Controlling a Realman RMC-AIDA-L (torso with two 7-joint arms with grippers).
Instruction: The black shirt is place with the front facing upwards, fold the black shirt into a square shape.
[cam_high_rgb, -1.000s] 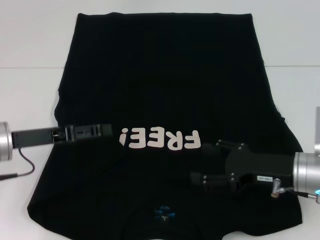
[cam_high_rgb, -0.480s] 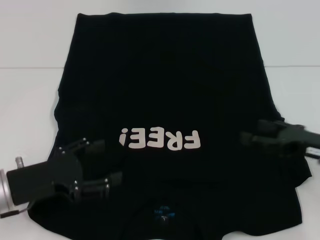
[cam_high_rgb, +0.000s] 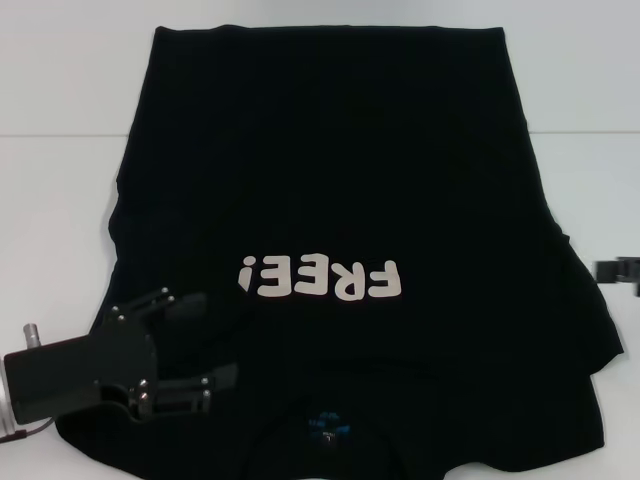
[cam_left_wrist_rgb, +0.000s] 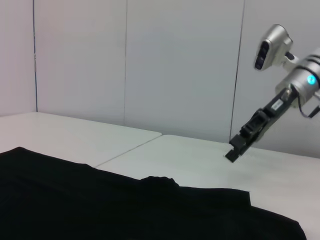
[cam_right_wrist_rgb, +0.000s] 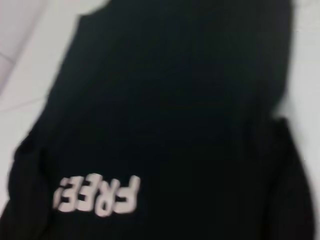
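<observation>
- The large plain black soft cloth T-shirt (cam_high_rgb: 330, 200) lies flat and face up on the white surface (cam_high_rgb: 60, 200), filling most of the head view; not folded at all yet.
- Its long axis runs straight away from me: the neck with the small blue label (cam_high_rgb: 328, 427) is at my near edge, the hem at the far edge. The white "FREE!" lettering (cam_high_rgb: 320, 279) reads upside down from my side.
- My left claw (cam_high_rgb: 205, 340) hovers over the shirt's near-left part, by the left sleeve and shoulder. Its two fingers are spread wide, tips pointing across toward the shirt's middle, gripping nothing. Whether the tips touch the cloth I cannot tell.
- My right claw (cam_high_rgb: 618, 269) sits out at the right edge, off the cloth and beside the right sleeve bulge. In the left wrist view it hangs in the air above the bare surface beyond the shirt's edge; I cannot tell how its fingers stand.
- Judgement: the left arm is much the nearer. The left sleeve edge lies just beside and under that claw, toward the outer side, but a first fold along the long axis likely starts at the right sleeve edge.
</observation>
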